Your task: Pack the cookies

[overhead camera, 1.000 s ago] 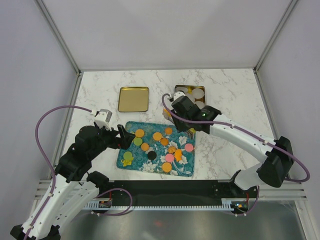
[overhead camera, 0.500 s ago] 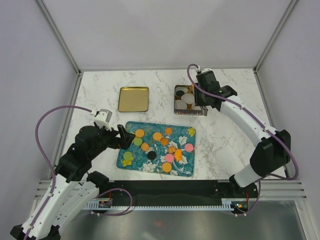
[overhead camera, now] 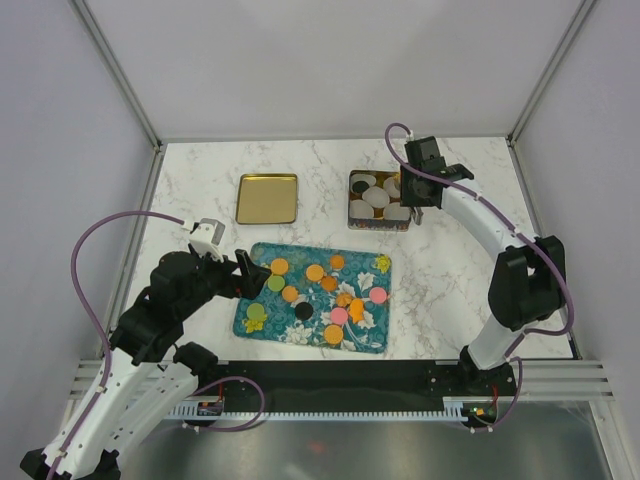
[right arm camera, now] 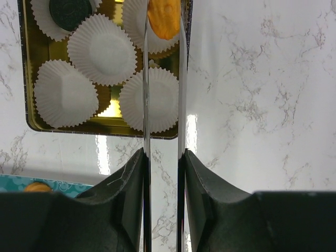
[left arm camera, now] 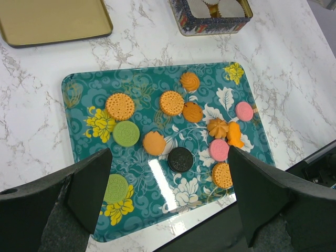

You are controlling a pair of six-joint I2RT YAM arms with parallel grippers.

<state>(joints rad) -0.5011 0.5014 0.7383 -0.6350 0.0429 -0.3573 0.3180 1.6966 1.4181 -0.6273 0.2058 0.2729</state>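
Observation:
Several cookies (overhead camera: pixel 315 272), orange, green, pink and one black (left arm camera: pixel 181 158), lie on the teal floral tray (overhead camera: pixel 262 322). My right gripper (overhead camera: pixel 412 196) is over the right side of the open tin (overhead camera: pixel 352 200). In the right wrist view it (right arm camera: pixel 164 10) is shut on an orange cookie (right arm camera: pixel 164 20) above a white paper cup (right arm camera: pixel 157 100). A black cookie (right arm camera: pixel 70 11) sits in another cup. My left gripper (overhead camera: pixel 250 275) hangs open and empty over the tray's left end, its fingers (left arm camera: pixel 89 189) wide apart.
A gold tin lid (overhead camera: pixel 267 198) lies on the marble table to the left of the tin, also in the left wrist view (left arm camera: pixel 52 21). White paper cups (right arm camera: pixel 102 50) line the tin. Enclosure walls and frame posts surround the table.
My right gripper has left the tray's upper right and moved back to the tin, carrying the orange cookie, then shifted toward the tin's right side. The left arm has not moved.

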